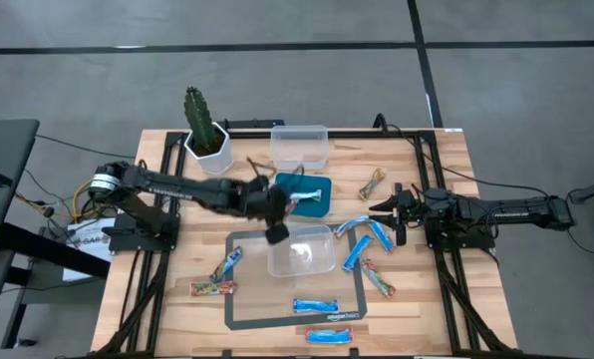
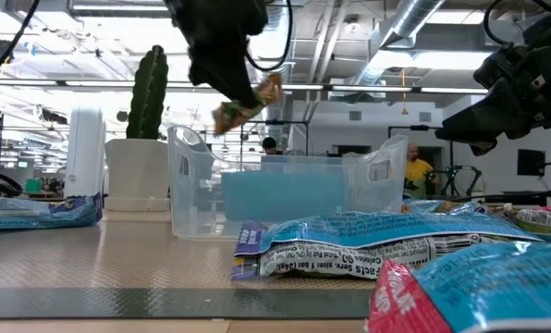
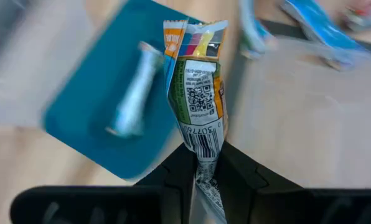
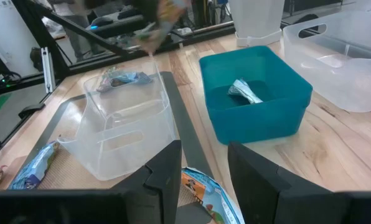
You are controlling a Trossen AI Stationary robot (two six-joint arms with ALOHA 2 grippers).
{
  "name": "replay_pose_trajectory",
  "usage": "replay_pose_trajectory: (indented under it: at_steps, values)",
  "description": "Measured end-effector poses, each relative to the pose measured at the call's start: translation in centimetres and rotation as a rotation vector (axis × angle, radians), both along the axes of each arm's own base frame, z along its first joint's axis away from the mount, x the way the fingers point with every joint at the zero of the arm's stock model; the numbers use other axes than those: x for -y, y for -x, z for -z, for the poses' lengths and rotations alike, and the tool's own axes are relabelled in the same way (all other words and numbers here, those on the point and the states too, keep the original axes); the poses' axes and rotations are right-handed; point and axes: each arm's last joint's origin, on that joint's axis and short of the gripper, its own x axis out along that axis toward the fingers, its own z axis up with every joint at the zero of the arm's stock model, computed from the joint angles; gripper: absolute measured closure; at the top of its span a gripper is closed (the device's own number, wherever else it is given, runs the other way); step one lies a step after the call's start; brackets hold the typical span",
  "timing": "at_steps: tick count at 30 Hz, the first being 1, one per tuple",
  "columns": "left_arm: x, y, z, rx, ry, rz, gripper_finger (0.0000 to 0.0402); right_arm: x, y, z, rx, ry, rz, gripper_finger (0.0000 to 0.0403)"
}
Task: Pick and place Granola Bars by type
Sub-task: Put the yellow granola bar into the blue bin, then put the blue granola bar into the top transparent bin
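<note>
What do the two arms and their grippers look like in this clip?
Both arms are dark, near-black jointed links. The left arm has a silvery motor ring with red and yellow wires at its base; the right arm trails a black cable. The left gripper and right gripper each have two plain black, wedge-shaped fingers.

One tan/brown bar (image 3: pixel 198 106) hangs pinched by its end in the left claw (image 3: pixel 204 171), above the teal bin (image 1: pixel 299 194) and clear bin (image 1: pixel 302 249), tilted, barcode side facing the wrist camera. One blue bar (image 4: pixel 244 91) lies inside the teal bin, none in the clear bin. Rest are loose on the worktop (image 1: pixel 427 309): blue bars (image 1: pixel 372 237) right of the clear bin, two more blue (image 1: pixel 317 305) near the front edge, one blue (image 1: pixel 226 263) and one tan (image 1: pixel 212 288) front-left, tan ones (image 1: pixel 379 279) at right.
</note>
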Motion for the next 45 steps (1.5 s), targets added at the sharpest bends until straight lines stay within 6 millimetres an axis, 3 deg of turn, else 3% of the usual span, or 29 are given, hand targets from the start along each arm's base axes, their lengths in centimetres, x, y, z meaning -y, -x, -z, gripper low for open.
replay_pose_trajectory:
  at_steps: [8, 14, 22, 30, 38, 45]
  values:
    - [-5.9, -0.2, -0.5, 0.034, -0.095, -0.054, 0.0351, 0.0, 0.0, 0.0, 0.0, 0.0, 0.0, 0.0278]
    - [-8.5, -0.3, 0.0, 0.054, -0.046, -0.063, 0.0351, 0.0, 0.0, 0.0, 0.0, 0.0, 0.0, 0.0278]
    - [-9.3, -1.5, 1.5, 0.044, -0.056, -0.036, 0.0351, 0.0, 0.0, 0.0, 0.001, 0.0, 0.0, 0.0278]
    - [-10.1, -3.1, 5.1, -0.028, -0.049, -0.001, 0.0351, 0.0, 0.0, 0.0, -0.001, 0.0, -0.001, 0.0278]
    - [-9.9, -3.0, 5.2, -0.07, -0.113, -0.005, 0.0348, 0.0, 0.0, 0.0, -0.001, 0.0, 0.0, 0.0278]
    - [-9.6, -2.9, 5.3, -0.09, -0.109, 0.005, 0.029, 0.0, 0.0, 0.0, -0.001, 0.0, -0.001, 0.0278]
